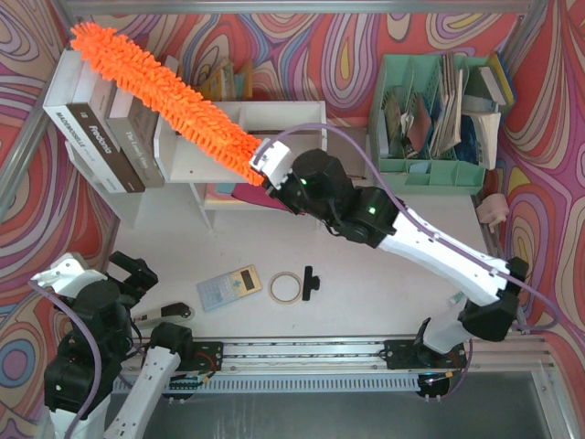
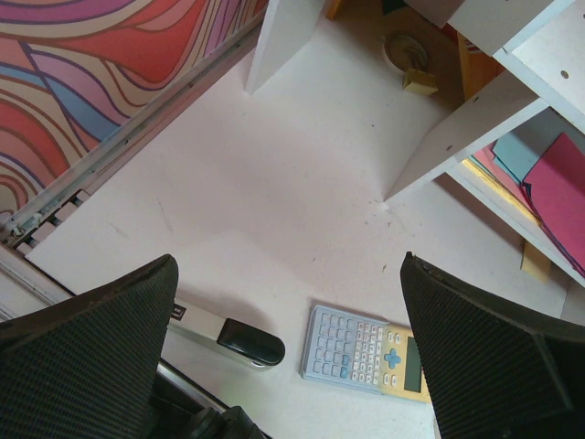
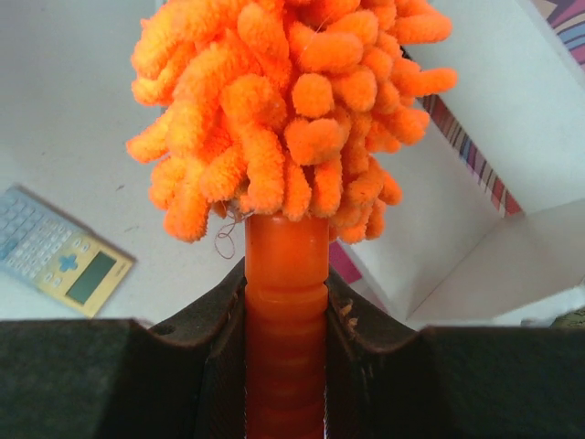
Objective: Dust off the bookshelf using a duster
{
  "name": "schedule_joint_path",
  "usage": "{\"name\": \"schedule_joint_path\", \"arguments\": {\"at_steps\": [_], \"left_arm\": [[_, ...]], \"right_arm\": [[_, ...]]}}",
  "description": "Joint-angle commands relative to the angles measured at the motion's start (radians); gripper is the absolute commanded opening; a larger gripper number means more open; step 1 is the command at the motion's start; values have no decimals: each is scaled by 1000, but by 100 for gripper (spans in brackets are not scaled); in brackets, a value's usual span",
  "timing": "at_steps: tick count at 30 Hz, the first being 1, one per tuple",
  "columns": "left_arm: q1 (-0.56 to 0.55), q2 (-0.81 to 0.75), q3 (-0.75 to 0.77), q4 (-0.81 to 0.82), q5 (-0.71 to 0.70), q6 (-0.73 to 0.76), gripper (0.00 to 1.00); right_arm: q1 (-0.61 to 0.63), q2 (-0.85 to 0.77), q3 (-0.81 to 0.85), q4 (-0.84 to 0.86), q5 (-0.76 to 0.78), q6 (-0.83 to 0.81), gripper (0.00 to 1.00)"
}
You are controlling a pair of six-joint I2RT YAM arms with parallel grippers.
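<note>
Right gripper clamps fluffy orange microfibre duster by its handle | head angled across top of small white wooden bookshelf, apparently for sweeping | left gripper wide, idle

The right gripper clamps both dark fingers on the ribbed orange handle of the duster, whose fluffy head rises beyond. A calculator lies on the white table at left. The white panels of the bookshelf stand at the back.
</note>
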Motion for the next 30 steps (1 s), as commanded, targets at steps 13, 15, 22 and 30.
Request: {"name": "schedule_joint_path", "arguments": {"at_steps": [13,15,22,30], "left_arm": [[-4,1,-12,18,9,20,98],[-4,2,-13,18,9,21,98],[-4,3,-13,19,8,20,98],[-4,6,-13,19,13,22,98]], "right_arm": [[18,-317,-317,95,-36,68,0],[18,-317,-328,81,-46,75,0],[19,-289,-351,79,-48,105,0],[19,-171,-245,11,135,154,0]]}}
